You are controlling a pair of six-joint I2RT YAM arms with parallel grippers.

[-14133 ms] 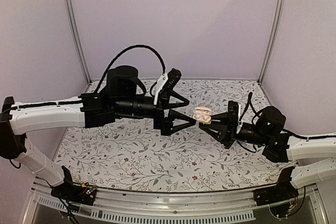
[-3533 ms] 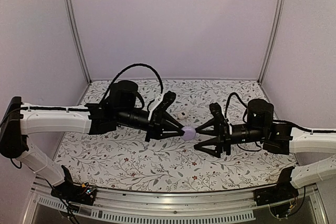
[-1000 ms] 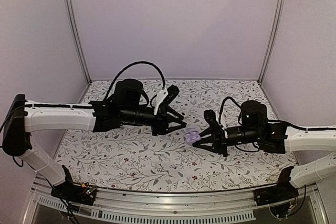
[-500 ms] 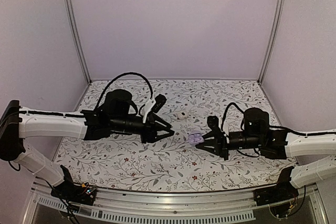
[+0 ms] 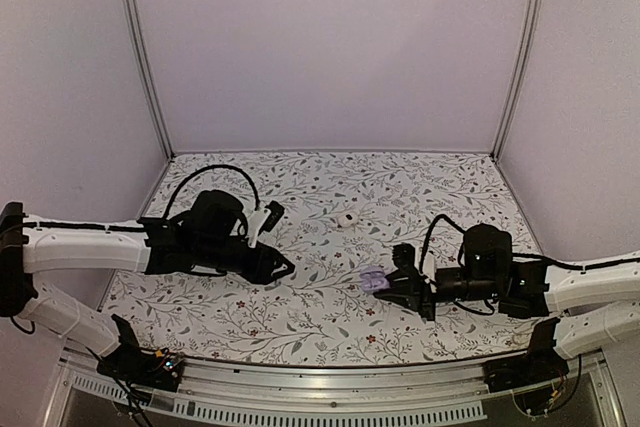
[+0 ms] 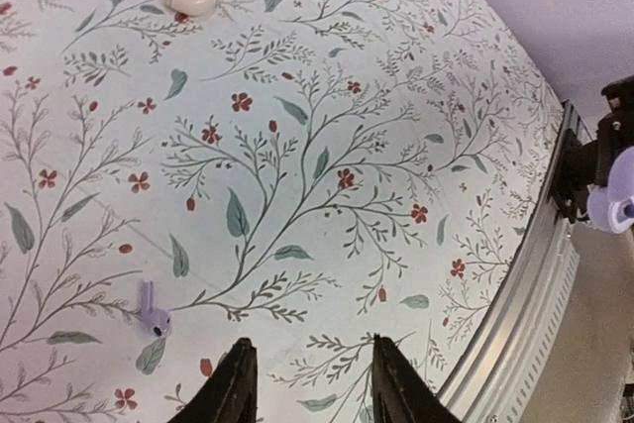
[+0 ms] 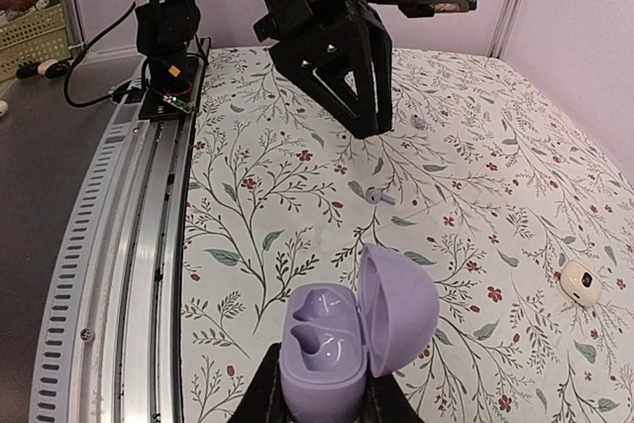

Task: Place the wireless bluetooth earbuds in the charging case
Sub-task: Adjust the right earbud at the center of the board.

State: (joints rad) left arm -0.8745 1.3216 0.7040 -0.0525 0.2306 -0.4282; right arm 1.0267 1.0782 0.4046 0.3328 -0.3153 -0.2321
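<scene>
Finding: my right gripper (image 7: 322,395) pinches the base of the open purple charging case (image 7: 342,339), lower centre of the right wrist view. Both wells look empty.

My left gripper (image 6: 312,388) has its jaws parted, holding nothing.

One earbud (image 6: 154,316) lies on the table (image 6: 327,96), lower left of the left wrist view, beside the fingers.

Recommendation: centre over it, descend squarely, close gently.

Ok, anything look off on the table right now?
Yes: the purple case in the right gripper is open with both wells empty, and a purple earbud lies loose on the table near the left gripper.
</scene>
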